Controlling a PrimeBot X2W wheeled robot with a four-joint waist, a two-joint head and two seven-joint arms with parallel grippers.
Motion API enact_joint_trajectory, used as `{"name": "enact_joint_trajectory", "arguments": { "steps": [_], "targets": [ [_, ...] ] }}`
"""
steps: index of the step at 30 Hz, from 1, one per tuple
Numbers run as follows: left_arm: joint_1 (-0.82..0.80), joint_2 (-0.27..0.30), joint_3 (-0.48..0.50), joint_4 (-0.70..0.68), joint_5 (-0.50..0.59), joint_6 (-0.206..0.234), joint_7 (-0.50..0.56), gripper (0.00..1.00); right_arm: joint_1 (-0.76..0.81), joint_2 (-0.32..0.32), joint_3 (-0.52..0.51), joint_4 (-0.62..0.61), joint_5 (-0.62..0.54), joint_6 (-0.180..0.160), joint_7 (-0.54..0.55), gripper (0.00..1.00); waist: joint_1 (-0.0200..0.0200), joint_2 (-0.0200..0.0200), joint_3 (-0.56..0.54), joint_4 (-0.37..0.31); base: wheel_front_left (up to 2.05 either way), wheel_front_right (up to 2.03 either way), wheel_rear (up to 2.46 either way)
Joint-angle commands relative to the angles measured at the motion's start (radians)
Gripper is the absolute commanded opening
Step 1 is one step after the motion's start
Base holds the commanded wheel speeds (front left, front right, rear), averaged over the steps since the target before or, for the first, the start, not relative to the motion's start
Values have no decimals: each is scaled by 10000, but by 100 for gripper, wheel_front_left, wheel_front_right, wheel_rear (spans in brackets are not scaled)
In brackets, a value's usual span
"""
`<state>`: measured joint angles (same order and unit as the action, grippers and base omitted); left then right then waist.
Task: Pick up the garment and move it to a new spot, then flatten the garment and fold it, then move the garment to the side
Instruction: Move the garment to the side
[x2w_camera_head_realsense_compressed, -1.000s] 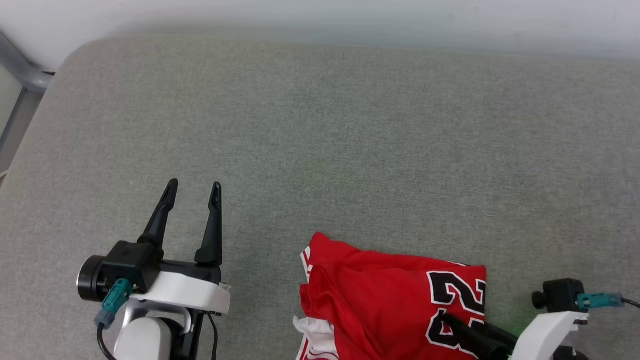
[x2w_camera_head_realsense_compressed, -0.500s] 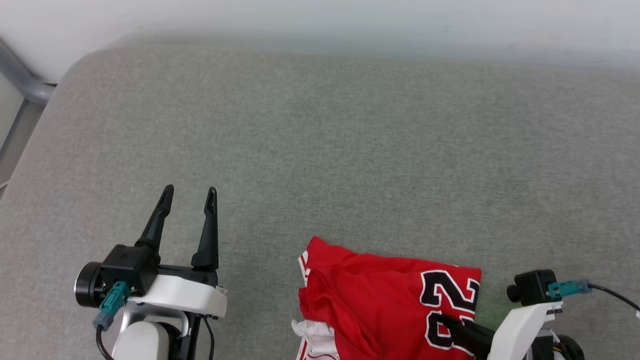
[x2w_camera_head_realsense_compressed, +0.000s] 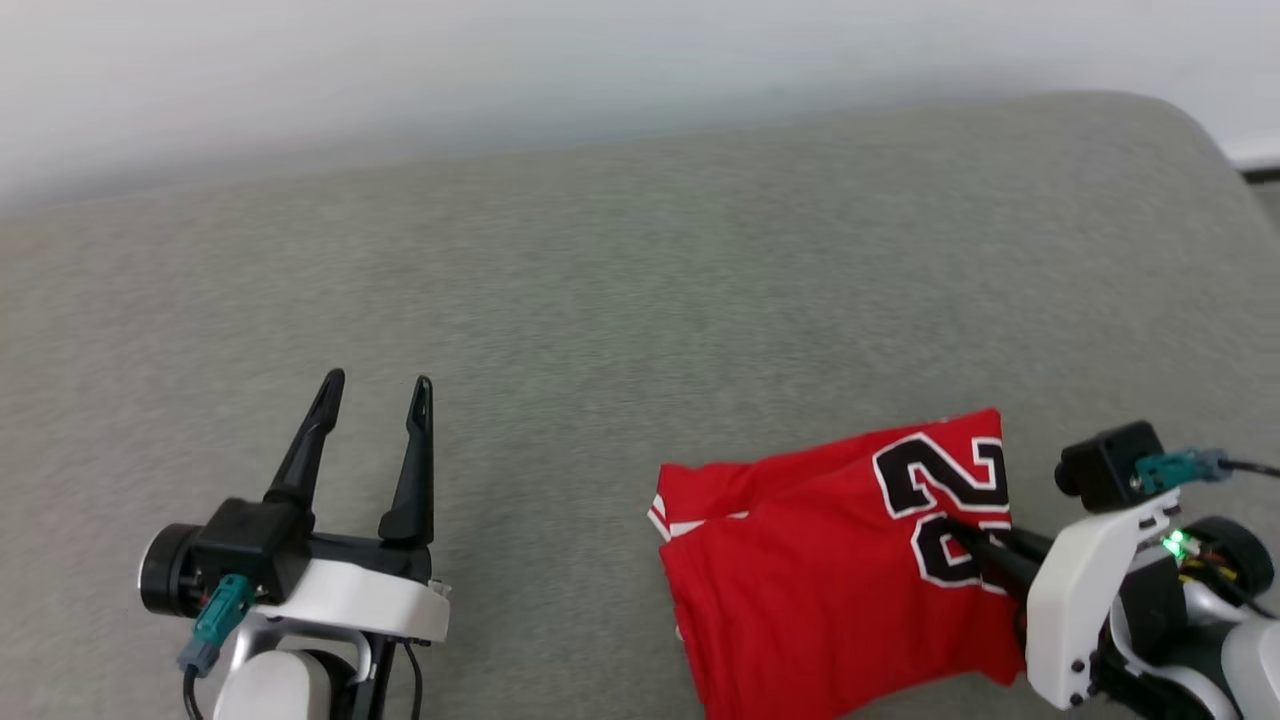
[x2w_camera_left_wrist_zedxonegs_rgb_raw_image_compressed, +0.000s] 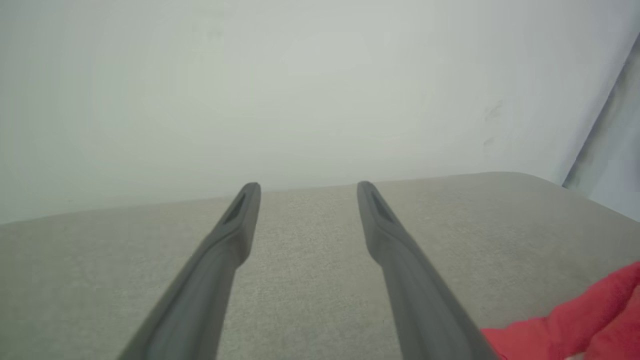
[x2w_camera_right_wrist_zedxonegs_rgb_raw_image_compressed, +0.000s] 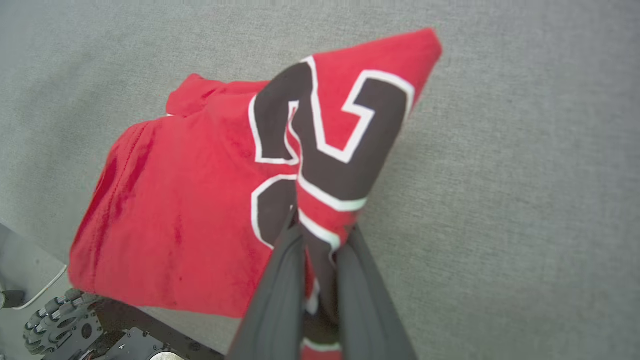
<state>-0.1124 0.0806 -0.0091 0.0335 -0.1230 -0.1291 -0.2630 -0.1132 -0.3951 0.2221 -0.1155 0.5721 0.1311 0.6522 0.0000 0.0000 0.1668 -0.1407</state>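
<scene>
Red, floppy sports-jersey garment (x2w_camera_head_realsense_compressed: 830, 570) with black white-outlined numerals is being lifted, bunched, at the near right of a grey-green woven upholstered surface (x2w_camera_head_realsense_compressed: 620, 300), close to its front edge. The right gripper (x2w_camera_head_realsense_compressed: 968, 538), with its two long dark fingers, comes in from the robot's right. Its jaws are pressed together on a fold of cloth right through the numerals, so the fabric rises in a small pinched ridge between them in the right wrist view. From that pinch the bundle runs away to the robot's left and slightly nearer. Its long axis lies roughly crosswise to the robot, with the gripped end on the right and the free, heavier end on the left.

At the near left, the left gripper (x2w_camera_head_realsense_compressed: 378, 385) hovers with its jaws spread wide and nothing between them, pointing away over bare surface. It is well apart from the garment's free end, which lies to its right. The right arm is therefore the one placed to carry. I judge that this lift will leave the free end trailing leftward, so it may drag or unfold. Beyond both grippers the surface stretches open to a pale plain wall (x2w_camera_head_realsense_compressed: 500, 70)
</scene>
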Motion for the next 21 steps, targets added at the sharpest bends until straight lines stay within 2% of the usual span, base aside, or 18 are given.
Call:
{"name": "enact_joint_trajectory", "arguments": {
  "steps": [1,6,13,21],
  "targets": [
    [-145,123,4,-73,56,-12,-21,100,-286,-65,17,-73,-70,-8,0,0,0,0,464,-1037,0,0,0],
    [-434,427,-142,-299,236,-17,-21,100,-988,-255,-97,283,-239,-8,-315,0,0,0,1103,-2073,0,0,0],
    [-932,972,-477,-719,333,-20,10,100,-2338,-478,-314,1316,-471,-8,-1047,0,0,0,2094,-2989,0,0,0],
    [-1787,1569,-1136,-1342,198,-10,397,100,-3857,-729,-1297,3049,-962,-9,-1970,0,0,0,3332,-2911,0,0,0]
  ]
}}
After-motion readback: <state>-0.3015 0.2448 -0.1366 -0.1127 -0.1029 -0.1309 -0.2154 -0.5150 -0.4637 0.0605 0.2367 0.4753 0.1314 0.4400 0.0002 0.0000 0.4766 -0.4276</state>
